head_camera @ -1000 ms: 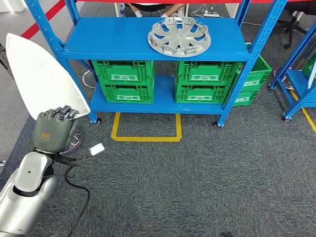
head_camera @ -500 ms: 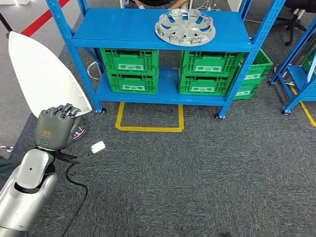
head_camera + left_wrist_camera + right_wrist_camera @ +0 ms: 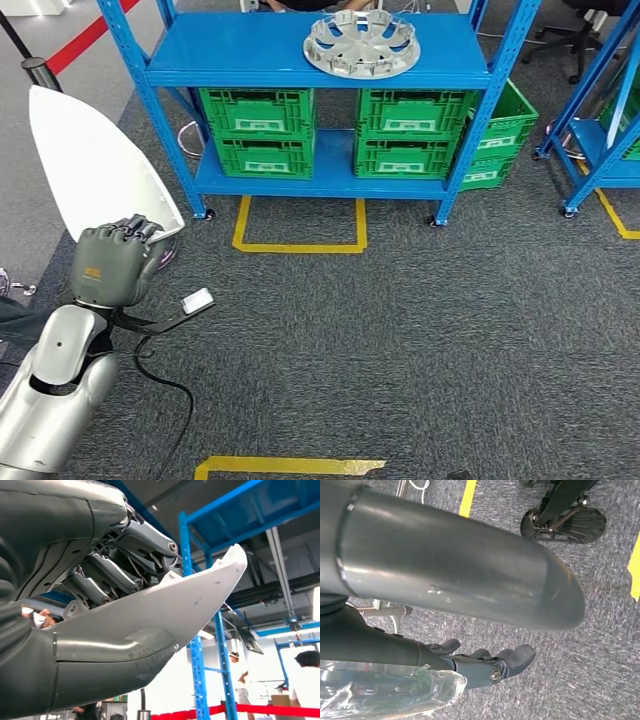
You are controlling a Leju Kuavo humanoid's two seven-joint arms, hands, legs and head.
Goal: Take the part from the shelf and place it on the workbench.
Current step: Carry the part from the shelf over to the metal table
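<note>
Since 1 second ago, your camera is backing off the shelf (image 3: 249,50). Left hand (image 3: 113,262) is gripping the white part (image 3: 90,165), fingers curled. Right hand (image 3: 486,665) is hanging open. Keep the part steady while turning.

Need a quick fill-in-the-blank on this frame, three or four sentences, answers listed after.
1. The left hand holds a white ____-coloured... scrap that: the left hand holds a ____ panel.
2. The silver wheel cover lies on the shelf's ____ level.
3. The crates under it are ____.
4. The tape on the floor is ____.

Missing words: white; middle; green; yellow
</note>
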